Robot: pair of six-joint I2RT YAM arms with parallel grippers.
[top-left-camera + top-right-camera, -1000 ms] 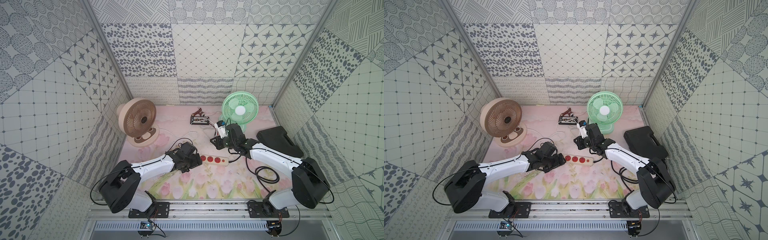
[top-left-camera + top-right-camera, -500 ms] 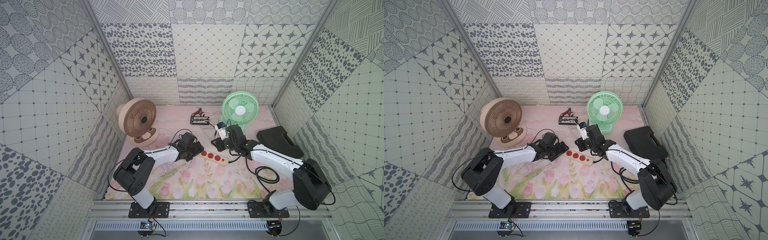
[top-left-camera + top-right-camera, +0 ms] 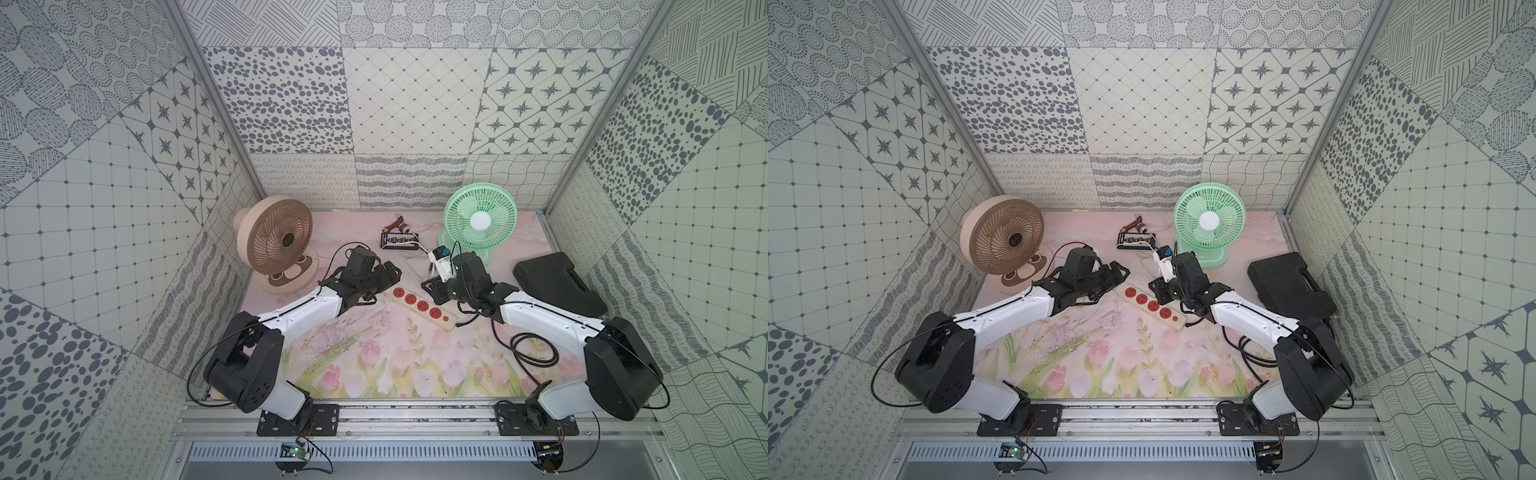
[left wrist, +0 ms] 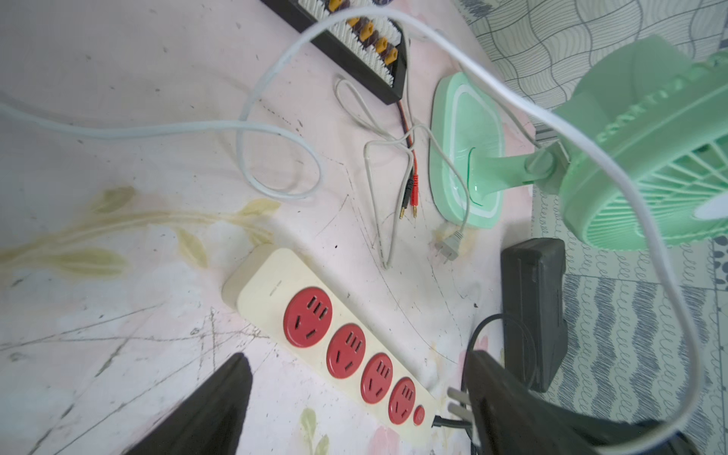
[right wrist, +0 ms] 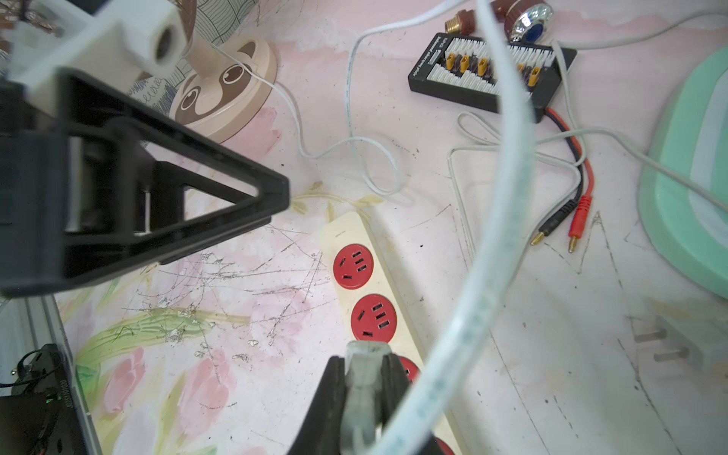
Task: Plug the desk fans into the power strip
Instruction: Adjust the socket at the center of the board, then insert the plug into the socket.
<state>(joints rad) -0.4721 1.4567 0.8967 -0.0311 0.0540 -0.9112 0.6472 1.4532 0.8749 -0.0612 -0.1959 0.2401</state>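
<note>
The cream power strip with red sockets lies slantwise mid-mat. My right gripper is shut on a white plug, held just above the strip near its third socket. The plug's prongs show beside the strip's button end. Its flat white cord arcs up and runs off toward the beige desk fan. My left gripper stands open over the strip, holding nothing.
A green fan stands back right; its grey plug lies loose on the mat. A black connector board with red and black leads sits at the back. A black case lies right, near a coiled black cord.
My left arm swung toward the back, and its open gripper now hangs over the strip's far end. The strip turned from level to slantwise. The right gripper barely moved.
</note>
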